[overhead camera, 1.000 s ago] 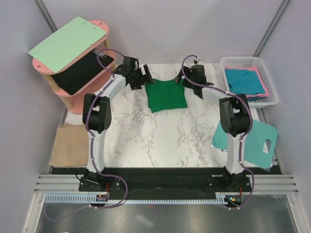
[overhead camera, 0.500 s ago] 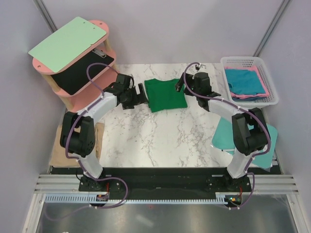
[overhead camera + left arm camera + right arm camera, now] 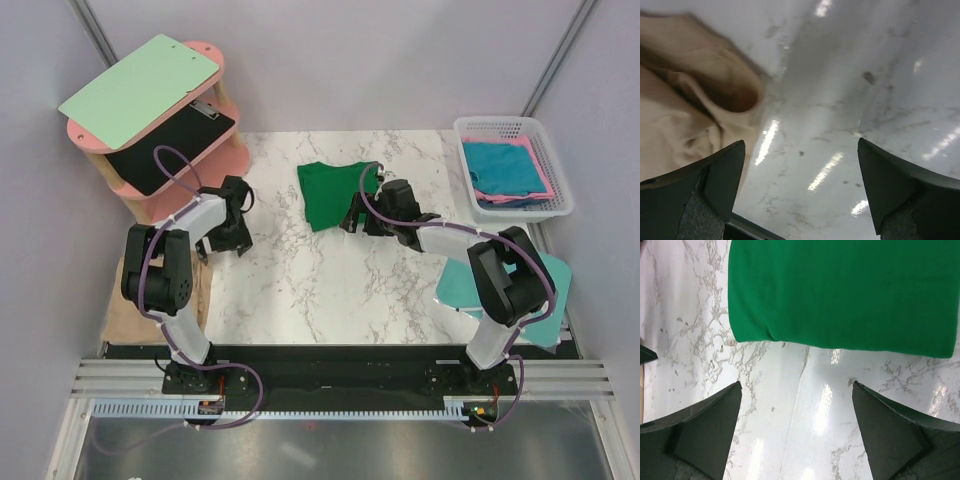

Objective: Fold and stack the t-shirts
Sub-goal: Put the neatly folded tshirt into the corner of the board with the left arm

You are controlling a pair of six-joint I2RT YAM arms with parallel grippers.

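Observation:
A dark green t-shirt (image 3: 335, 193) (image 3: 840, 295) lies folded in a rectangle at the back middle of the marble table (image 3: 320, 290). My right gripper (image 3: 350, 222) (image 3: 797, 383) hovers just in front of its near edge, open, with only bare marble between the fingers. My left gripper (image 3: 228, 240) (image 3: 801, 141) is open over the table's left side. A tan-beige t-shirt (image 3: 135, 300) (image 3: 685, 115) lies beside that gripper, on the table's left side, partly hidden by the left arm. Teal-blue (image 3: 500, 165) and pink (image 3: 545, 180) t-shirts lie in a basket.
The white basket (image 3: 556, 205) stands at the back right. A mint-teal board with a hole (image 3: 545, 290) lies at the right edge under the right arm. A pink two-level shelf (image 3: 225, 155) at the back left carries a pale green clipboard (image 3: 140, 90).
Both grippers have drawn back from the green shirt's far edge. The left one swung left and nearer, to the table's left side by the tan shirt. The right came to the shirt's near edge.

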